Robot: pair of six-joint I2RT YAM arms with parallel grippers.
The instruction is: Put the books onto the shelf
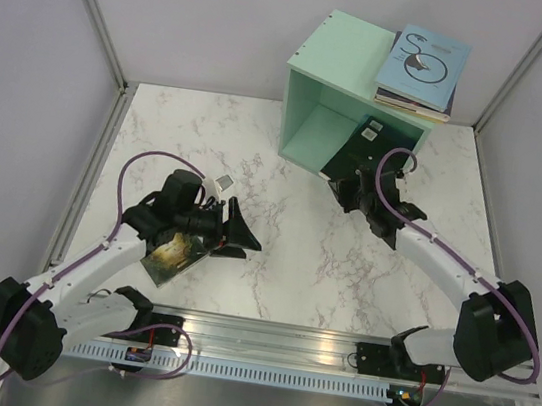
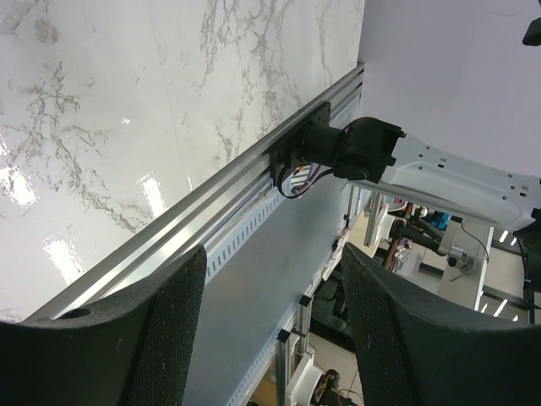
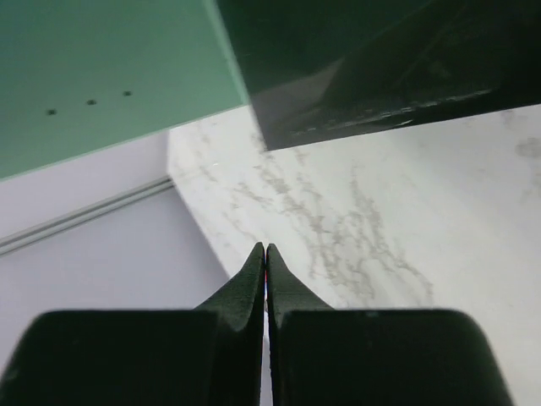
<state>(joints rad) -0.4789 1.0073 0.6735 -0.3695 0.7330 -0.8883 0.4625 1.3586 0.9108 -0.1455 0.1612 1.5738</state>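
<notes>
The mint-green shelf point(image 1: 346, 67) stands at the back right with its open face toward me. Three books point(image 1: 423, 68) are stacked on its top, the uppermost light blue with a black swirl. A black book point(image 1: 355, 152) lies in the opening and sticks out over the table. My right gripper point(image 1: 352, 186) is shut and empty, just in front of that book's near edge. In the right wrist view the gripper's point(image 3: 265, 249) jaws are pressed together below the black book point(image 3: 380, 59) and the shelf point(image 3: 110, 76). My left gripper point(image 1: 244, 237) point(image 2: 270, 338) is open and empty. A green-gold book point(image 1: 173, 255) lies under the left arm.
The metal rail point(image 1: 271, 349) runs along the table's near edge, with both arm bases on it. Grey walls close the table on three sides. A small white camera is mounted on the left wrist. The left wrist view shows the right arm's base point(image 2: 355, 148).
</notes>
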